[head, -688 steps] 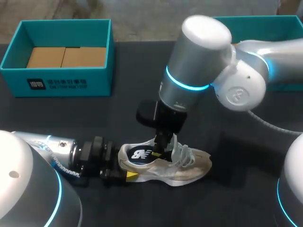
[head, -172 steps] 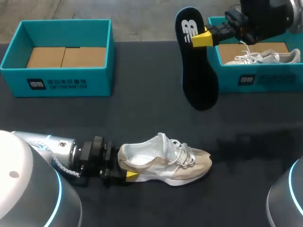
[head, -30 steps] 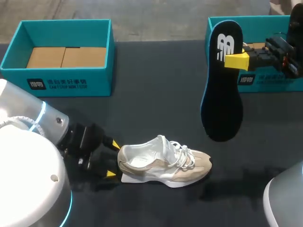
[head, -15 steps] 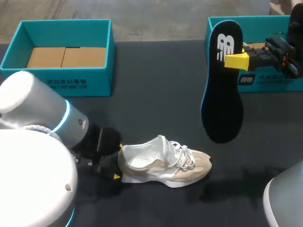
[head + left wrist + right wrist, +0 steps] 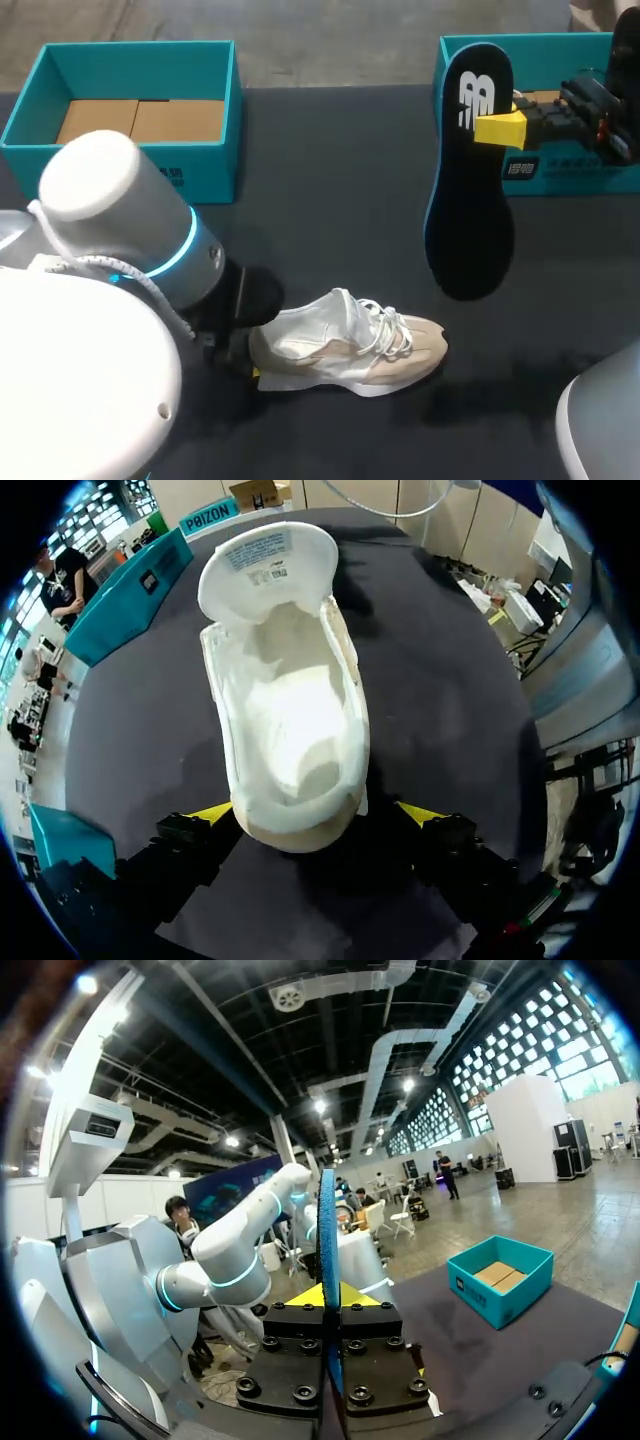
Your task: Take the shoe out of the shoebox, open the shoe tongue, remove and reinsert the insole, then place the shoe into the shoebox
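Head view: beige-and-white sneaker (image 5: 345, 340) on its sole on the dark bench (image 5: 330, 200), near the front edge, toe toward my right, laces loose. Left arm (image 5: 130, 230) is bent over the heel end; its tool is mostly hidden there, with only a sliver of yellow low by the heel.

Left wrist view: left tool (image 5: 318, 815) straddles the sneaker's heel. Yellow fingertips (image 5: 215, 811) stand wide apart, one either side of the heel. One is just beside it and the other shows a gap, so nothing is clamped. The sneaker's mouth is wide open, with a bare pale lining inside. Tongue (image 5: 265, 565) is folded forward over the toe, label side up.

Head view, right side: right tool (image 5: 497, 128) is pinched on the dark insole (image 5: 468, 190) near its heel end. The insole hangs upright in the air, logo end up and toe end down, well clear of the bench and well apart from the sneaker. It hangs in front of the near corner of the right teal shoebox (image 5: 570, 170).

Right wrist view: the insole shows edge-on, held between both fingers.

Left teal shoebox (image 5: 120, 175) sits at the far left of the bench, with brown cardboard (image 5: 140, 120) in its bottom.
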`<state>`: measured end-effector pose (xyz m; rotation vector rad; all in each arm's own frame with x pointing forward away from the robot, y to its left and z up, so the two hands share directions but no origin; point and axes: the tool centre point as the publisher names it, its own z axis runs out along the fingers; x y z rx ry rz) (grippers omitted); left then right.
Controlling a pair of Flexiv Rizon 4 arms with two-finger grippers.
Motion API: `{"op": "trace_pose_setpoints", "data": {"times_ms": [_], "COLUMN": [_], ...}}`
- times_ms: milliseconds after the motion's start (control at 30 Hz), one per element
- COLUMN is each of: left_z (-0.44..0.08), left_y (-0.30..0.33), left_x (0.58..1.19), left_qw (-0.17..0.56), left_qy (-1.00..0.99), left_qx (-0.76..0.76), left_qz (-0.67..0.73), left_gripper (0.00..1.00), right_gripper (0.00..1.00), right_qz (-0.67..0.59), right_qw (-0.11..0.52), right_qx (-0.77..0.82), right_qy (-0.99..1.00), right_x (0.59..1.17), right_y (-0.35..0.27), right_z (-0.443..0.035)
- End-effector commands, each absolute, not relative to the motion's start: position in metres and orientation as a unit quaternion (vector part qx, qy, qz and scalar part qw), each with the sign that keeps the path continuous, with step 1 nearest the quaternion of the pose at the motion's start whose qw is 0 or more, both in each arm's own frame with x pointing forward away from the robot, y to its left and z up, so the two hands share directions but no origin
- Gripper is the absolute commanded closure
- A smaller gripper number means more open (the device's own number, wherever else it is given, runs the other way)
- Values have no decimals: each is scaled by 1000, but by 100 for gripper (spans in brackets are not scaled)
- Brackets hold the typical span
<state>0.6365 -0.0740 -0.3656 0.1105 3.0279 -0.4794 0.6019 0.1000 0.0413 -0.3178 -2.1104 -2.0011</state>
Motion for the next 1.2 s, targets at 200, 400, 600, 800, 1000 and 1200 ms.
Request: {"op": "trace_pose_setpoints", "data": {"times_ms": [200,400,600,800,1000,1200], "left_z": [-371,-373,-372,-370,-366,-362], "left_y": [-82,-82,-80,-78,-78,-79], "left_x": [643,646,643,641,641,644], "left_qw": [2,6,19,23,29,31], "left_qy": [1000,999,999,999,999,999], "left_qx": [20,7,-2,-11,-14,-20], "left_qz": [4,33,39,38,33,22], "left_gripper": [0,0,0,0,0,0], "right_gripper": [100,100,100,100,100,100], "right_qz": [-678,-678,-678,-678,-678,-678], "right_qw": [110,110,110,110,110,110], "right_qx": [-108,-108,-108,-108,-108,-108], "right_qy": [-718,-718,-718,-718,-718,-718], "right_x": [605,605,605,605,605,605], "right_y": [102,102,102,102,102,102], "right_z": [41,41,41,41,41,41]}}
